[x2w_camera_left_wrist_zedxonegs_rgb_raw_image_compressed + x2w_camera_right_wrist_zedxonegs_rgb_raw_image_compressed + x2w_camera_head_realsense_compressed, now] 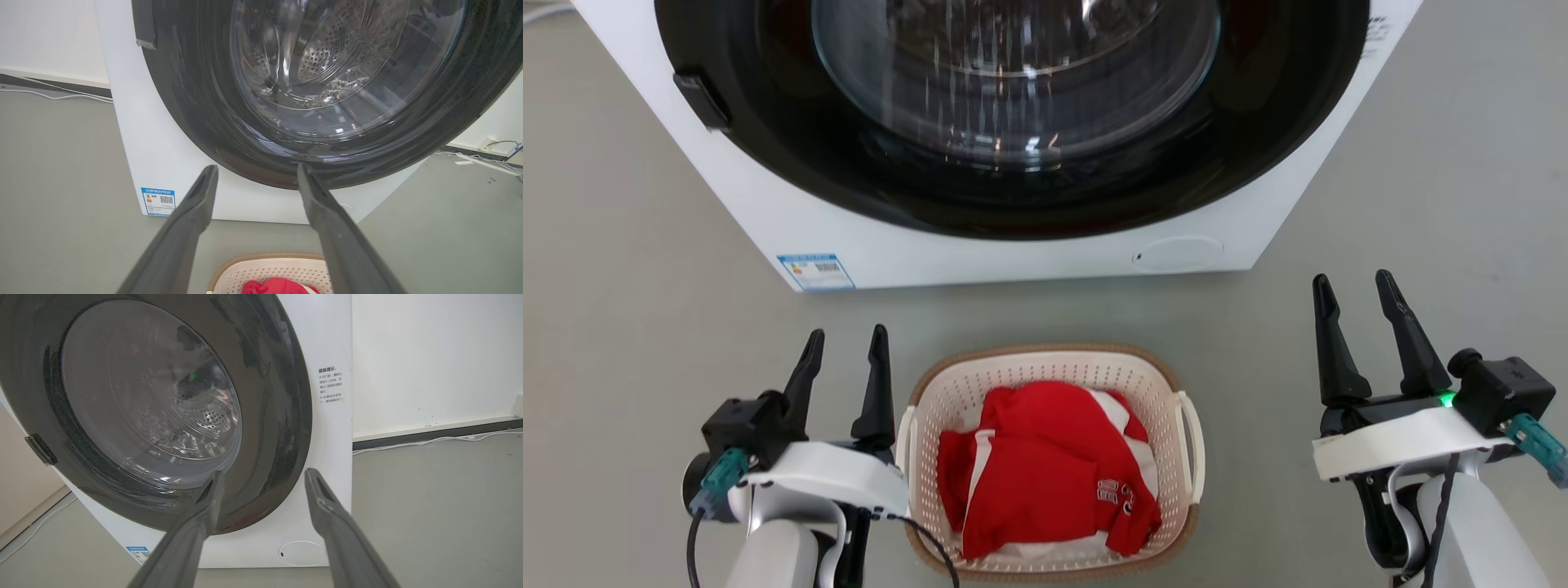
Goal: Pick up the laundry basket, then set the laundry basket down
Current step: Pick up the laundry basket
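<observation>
The laundry basket [1160, 408] stands on the grey floor in front of the washer, cream-white and perforated with a brown rim and white side handles. Red and white clothing [1045, 465] lies inside it. My left gripper [845, 339] hovers just left of the basket's left handle, open, with nothing between its fingers. My right gripper [1354, 282] is open and well to the right of the basket, apart from it. In the left wrist view my left gripper [257, 169] points at the washer, and the basket's far rim [265, 259] shows at the bottom.
A white front-loading washer [1013, 253] with a dark round glass door [1013, 98] stands right behind the basket. Its door [143, 412] faces my right gripper [263, 475]. Cables [482, 163] run along the wall base. Grey floor lies open on both sides.
</observation>
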`<state>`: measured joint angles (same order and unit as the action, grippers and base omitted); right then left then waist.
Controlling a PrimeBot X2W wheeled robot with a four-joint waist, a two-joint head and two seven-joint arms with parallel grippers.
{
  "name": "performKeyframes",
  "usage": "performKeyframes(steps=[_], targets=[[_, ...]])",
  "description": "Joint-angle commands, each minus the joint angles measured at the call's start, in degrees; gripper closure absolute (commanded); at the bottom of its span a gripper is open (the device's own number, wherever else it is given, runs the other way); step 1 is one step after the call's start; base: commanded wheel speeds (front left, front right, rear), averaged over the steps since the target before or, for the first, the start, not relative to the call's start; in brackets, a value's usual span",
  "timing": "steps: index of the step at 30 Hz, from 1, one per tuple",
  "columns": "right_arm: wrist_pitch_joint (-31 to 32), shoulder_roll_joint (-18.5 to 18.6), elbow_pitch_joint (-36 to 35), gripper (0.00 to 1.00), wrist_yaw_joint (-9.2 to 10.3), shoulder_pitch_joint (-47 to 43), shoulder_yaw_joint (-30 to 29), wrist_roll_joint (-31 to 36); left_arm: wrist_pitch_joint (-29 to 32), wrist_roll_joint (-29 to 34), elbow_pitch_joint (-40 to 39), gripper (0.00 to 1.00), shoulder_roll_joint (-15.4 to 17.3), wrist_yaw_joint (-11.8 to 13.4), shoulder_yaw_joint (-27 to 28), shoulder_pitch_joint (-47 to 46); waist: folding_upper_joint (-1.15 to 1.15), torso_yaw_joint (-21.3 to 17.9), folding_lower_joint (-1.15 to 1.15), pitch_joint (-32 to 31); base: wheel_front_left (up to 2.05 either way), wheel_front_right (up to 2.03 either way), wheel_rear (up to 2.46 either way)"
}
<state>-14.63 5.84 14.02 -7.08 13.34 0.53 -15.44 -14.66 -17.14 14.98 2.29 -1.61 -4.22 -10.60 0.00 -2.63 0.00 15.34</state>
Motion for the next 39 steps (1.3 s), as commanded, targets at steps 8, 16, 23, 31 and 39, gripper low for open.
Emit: performKeyframes(steps=[8, 16, 23, 31, 39], targets=[[-0.4, 0.8, 2.3, 0.0, -0.41, 3.4, 2.1, -1.4, -0.3, -0.3, 3.2, 0.0, 0.6, -1.1, 0.5, -6.1, 0.0, 1.6, 0.0, 6.6, 0.0, 0.0, 0.0], [-0.4, 1.5, 6.9, 0.0, -0.41, 4.9, 3.0, -2.2, -0.3, -0.7, 9.2, 0.0, 0.6, -1.6, 0.5, -9.2, 0.0, 2.1, 0.0, 10.4, 0.0, 0.0, 0.0], [-0.4, 2.2, 12.5, 0.0, -0.41, 6.6, 4.7, -3.3, -0.3, 0.4, 17.1, 0.0, 0.6, -2.5, 0.1, -13.3, 0.0, 2.5, 0.0, 14.5, 0.0, 0.0, 0.0], [-0.4, 3.3, 17.9, 0.0, -0.41, 10.0, 8.3, -5.2, -0.3, -1.1, 26.9, 0.0, 0.6, -3.3, -0.5, -19.4, 0.0, 2.6, 0.0, 20.9, 0.0, 0.0, 0.0], [-0.4, 3.4, 21.4, 0.0, -0.41, 13.2, 10.9, -7.6, -0.3, -3.1, 35.3, 0.0, 0.6, -3.4, -0.7, -24.8, 0.0, 2.3, 0.0, 27.3, 0.0, 0.0, 0.0]])
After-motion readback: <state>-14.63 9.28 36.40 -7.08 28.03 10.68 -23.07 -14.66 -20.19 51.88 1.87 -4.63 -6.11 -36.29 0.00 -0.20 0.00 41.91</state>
